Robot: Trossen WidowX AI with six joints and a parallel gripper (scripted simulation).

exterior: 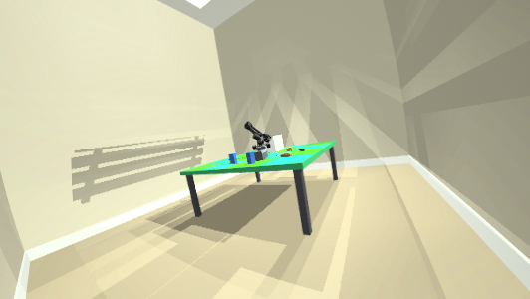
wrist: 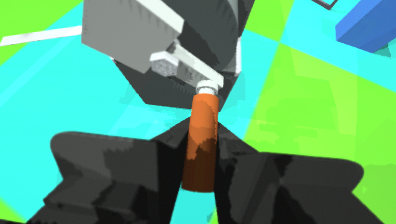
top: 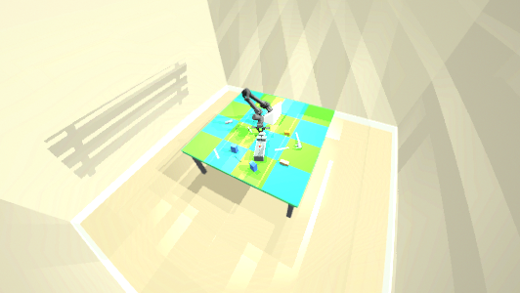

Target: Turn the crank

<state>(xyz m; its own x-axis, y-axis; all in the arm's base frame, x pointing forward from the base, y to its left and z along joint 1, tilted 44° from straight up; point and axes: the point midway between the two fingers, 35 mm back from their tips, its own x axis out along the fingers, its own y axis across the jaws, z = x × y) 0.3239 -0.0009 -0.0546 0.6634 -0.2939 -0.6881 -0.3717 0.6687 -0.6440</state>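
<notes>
Matte black multi-jointed arm (top: 254, 103) (exterior: 256, 132); dark-grey tool (top: 261, 128) (exterior: 259, 148) (wrist: 201, 123) showing broad, round-cornered plates, stepped lower edges.

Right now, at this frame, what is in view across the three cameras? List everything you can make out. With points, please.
table (top: 285, 181) (exterior: 269, 167): one, green and cyan checks, mid-room
crank machine (top: 260, 148) (wrist: 132, 27): one, grey and dark, on the table
crank handle (wrist: 204, 120): one, orange, at the machine's crank arm
blue blocks (top: 235, 149) (exterior: 250, 157): two, blue, near the machine
white panel (top: 275, 114) (exterior: 277, 143): one, white, beside the arm
small pieces: several, white, orange or brown, scattered; too small to name
arm (top: 251, 101) (exterior: 255, 129): one, black, over the table
gripper (wrist: 201, 123): one, black, shut on the crank handle
</notes>
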